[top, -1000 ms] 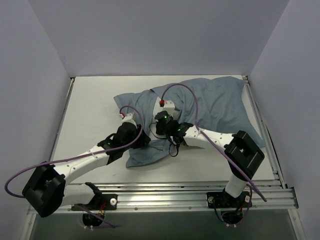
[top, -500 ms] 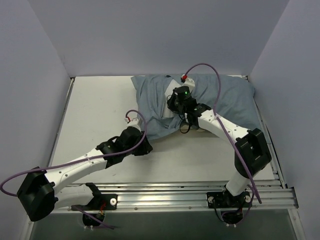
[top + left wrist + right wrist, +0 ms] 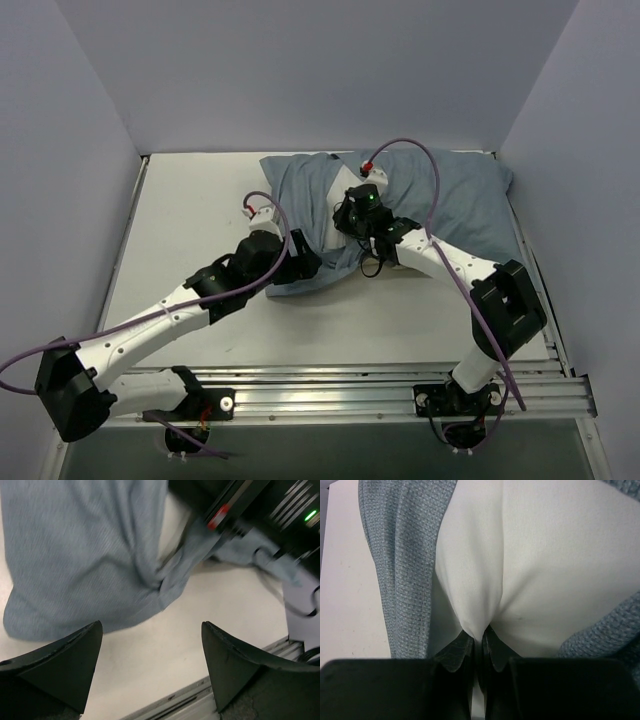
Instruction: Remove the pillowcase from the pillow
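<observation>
Here, right jaws pinch the pillow point(image 3: 545, 570); left jaws spread near the pillowcase point(image 3: 75, 555).

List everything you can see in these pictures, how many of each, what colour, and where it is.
pillowcase: one, grey-blue, far right of the table, bunched toward the middle.
pillow: one, white, showing at the pillowcase's opening.
table: one, off-white, under everything.
rail: one, silver, along the table's near edge.
walls: three, pale grey, around the table.
cables: two, purple, one along each arm.
left gripper: one, black, open and empty, at the pillowcase's near edge.
right gripper: one, black, shut on a fold of the pillow.
</observation>
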You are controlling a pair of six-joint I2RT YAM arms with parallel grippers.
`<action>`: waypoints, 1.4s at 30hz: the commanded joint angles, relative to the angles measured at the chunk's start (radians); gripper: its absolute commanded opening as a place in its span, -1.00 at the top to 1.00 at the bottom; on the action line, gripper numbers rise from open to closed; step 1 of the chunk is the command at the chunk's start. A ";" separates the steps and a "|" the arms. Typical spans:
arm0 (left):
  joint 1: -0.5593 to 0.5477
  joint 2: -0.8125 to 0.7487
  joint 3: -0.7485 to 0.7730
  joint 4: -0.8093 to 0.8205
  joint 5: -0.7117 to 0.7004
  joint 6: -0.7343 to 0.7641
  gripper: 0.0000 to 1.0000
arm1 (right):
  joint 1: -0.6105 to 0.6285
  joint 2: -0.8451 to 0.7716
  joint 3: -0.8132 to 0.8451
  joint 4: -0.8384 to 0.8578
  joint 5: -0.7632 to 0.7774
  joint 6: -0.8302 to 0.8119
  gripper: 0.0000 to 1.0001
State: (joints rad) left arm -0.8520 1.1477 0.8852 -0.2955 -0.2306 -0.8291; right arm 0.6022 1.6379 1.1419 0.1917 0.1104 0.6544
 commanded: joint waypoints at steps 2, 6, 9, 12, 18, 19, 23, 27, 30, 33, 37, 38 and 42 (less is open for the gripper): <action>-0.004 0.105 0.165 0.042 -0.119 0.068 -0.76 | 0.036 -0.035 -0.024 0.038 0.000 0.019 1.00; 0.007 0.246 0.250 0.026 -0.130 0.082 -0.61 | 0.048 -0.035 -0.027 0.045 0.005 0.024 1.00; 0.013 0.311 0.270 0.021 -0.127 0.082 -0.47 | 0.054 -0.036 -0.028 0.045 0.008 0.022 1.00; 0.019 0.345 0.261 0.007 -0.141 0.070 -0.36 | 0.057 -0.038 -0.030 0.045 0.012 0.021 1.00; 0.053 0.374 0.230 0.001 -0.147 0.054 0.18 | 0.061 -0.036 -0.045 0.058 0.005 0.022 1.00; 0.059 0.374 0.222 0.002 -0.145 0.050 0.32 | 0.062 -0.036 -0.045 0.060 0.005 0.022 1.00; 0.088 0.354 0.163 0.028 -0.135 0.028 0.95 | 0.061 -0.052 -0.060 0.061 0.006 0.017 1.00; 0.123 0.317 0.078 0.048 -0.118 0.002 0.95 | 0.050 -0.085 -0.065 0.057 -0.005 0.016 1.00; 0.148 0.290 0.005 0.071 -0.104 -0.021 0.95 | 0.034 -0.124 -0.059 0.048 -0.015 0.013 1.00; 0.169 0.265 -0.058 0.088 -0.096 -0.036 0.95 | 0.015 -0.168 -0.042 0.023 -0.015 0.001 1.00; 0.206 0.238 -0.117 0.096 -0.096 -0.051 0.95 | -0.031 -0.225 -0.025 -0.014 -0.055 -0.001 1.00; 0.209 0.224 -0.127 0.099 -0.101 -0.062 0.95 | -0.050 -0.252 -0.021 -0.030 -0.061 -0.002 1.00; 0.222 0.172 -0.183 0.105 -0.133 -0.088 0.95 | -0.097 -0.305 -0.011 -0.077 -0.072 -0.024 1.00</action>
State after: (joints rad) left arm -0.6823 1.3502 0.7666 -0.0566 -0.2440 -0.9218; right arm 0.5869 1.4586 1.0767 0.0982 -0.0448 0.6609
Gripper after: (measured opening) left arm 0.039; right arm 0.008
